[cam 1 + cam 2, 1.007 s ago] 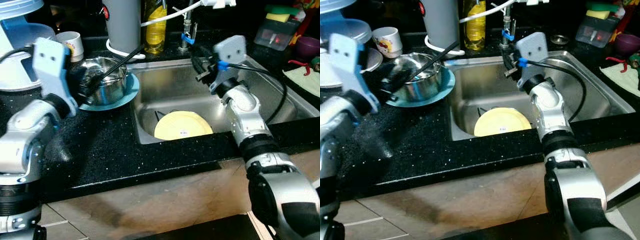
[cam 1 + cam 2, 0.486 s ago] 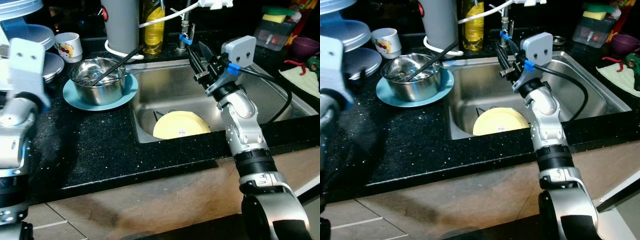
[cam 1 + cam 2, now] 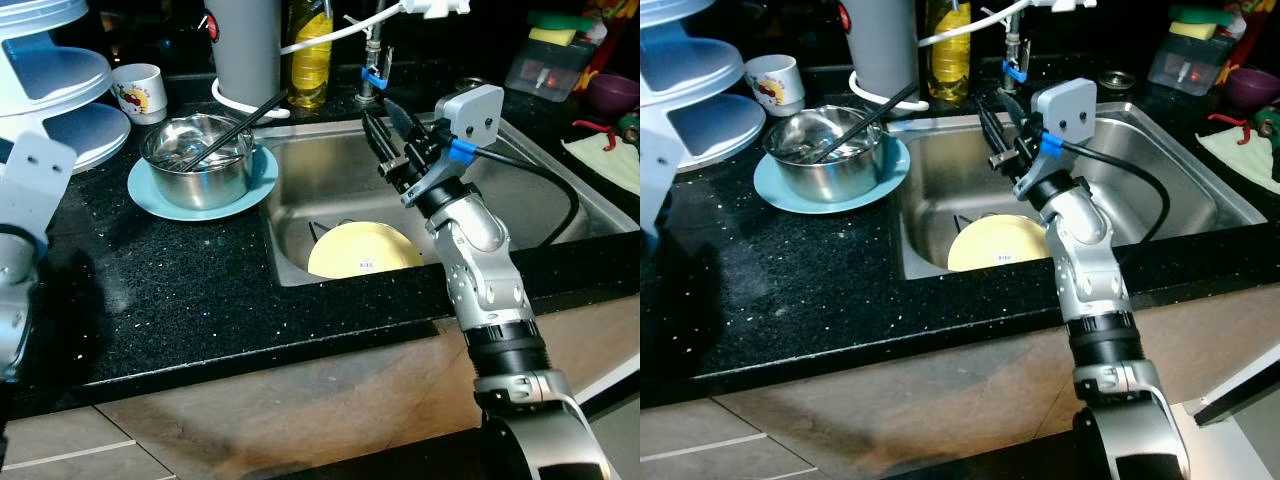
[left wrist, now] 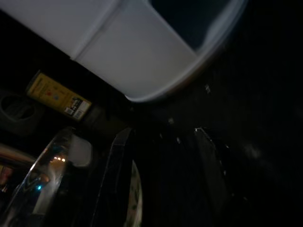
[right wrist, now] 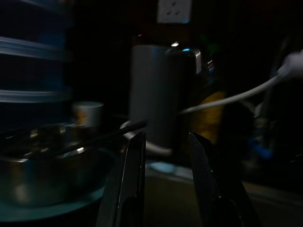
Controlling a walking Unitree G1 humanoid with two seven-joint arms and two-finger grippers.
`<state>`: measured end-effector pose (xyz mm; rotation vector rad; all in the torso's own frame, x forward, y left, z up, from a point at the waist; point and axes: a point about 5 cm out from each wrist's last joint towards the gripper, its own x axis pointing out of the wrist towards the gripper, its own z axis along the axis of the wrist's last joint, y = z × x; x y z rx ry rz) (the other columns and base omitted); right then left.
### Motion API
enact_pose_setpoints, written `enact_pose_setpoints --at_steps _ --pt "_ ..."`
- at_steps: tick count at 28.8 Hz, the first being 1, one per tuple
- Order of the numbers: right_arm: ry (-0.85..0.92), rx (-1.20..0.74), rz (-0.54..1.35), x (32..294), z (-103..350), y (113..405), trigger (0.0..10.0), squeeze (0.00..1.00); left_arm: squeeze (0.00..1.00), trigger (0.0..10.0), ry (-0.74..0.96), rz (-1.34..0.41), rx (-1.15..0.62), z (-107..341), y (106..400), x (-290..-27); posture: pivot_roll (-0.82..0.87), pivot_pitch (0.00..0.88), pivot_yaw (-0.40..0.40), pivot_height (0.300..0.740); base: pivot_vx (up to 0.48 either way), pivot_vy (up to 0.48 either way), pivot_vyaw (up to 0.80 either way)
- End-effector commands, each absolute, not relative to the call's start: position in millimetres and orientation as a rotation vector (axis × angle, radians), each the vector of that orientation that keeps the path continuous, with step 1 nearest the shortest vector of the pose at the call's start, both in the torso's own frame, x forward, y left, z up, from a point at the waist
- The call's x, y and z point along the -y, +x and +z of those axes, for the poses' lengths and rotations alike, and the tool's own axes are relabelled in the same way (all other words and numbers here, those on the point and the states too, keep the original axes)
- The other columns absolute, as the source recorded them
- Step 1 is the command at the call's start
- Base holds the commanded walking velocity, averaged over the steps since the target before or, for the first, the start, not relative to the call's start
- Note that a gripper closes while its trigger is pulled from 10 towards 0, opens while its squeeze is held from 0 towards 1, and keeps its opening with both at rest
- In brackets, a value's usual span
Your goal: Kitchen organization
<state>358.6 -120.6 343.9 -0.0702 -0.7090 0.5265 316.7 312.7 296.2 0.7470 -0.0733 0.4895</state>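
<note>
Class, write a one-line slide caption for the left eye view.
Right gripper, fingers open, above the steel sink holding a round yellow plate; steel bowl on blue plate sits left.

Dim, murky, blurred wrist views

Place: a home kitchen.
Signs: a steel sink was set in a black speckled tabletop, with a tap, dish soap bottle and mug.
</note>
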Motion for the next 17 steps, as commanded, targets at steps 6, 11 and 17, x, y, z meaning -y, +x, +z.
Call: enact_pose_setpoints --at_steps 6,11,17 --pt "-0.068 0.673 0.637 105.3 337.2 348.6 10.0 0.00 1.00 10.0 0.812 0.539 -0.025 282.3 310.7 -329.7 0.07 0.248 -0.003 0.740 0.000 0.000 0.00" --pt "-0.063 0.666 0.639 104.7 336.0 346.9 10.0 0.00 1.00 10.0 0.832 0.585 -0.097 274.7 304.8 -341.0 0.07 0.245 -0.003 0.740 0.000 0.000 0.00" --pt "-0.055 0.648 0.651 104.1 335.8 344.2 10.0 0.00 0.00 10.0 0.846 0.646 -0.255 256.1 290.5 -363.8 0.07 0.245 -0.003 0.740 0.000 0.000 0.00"
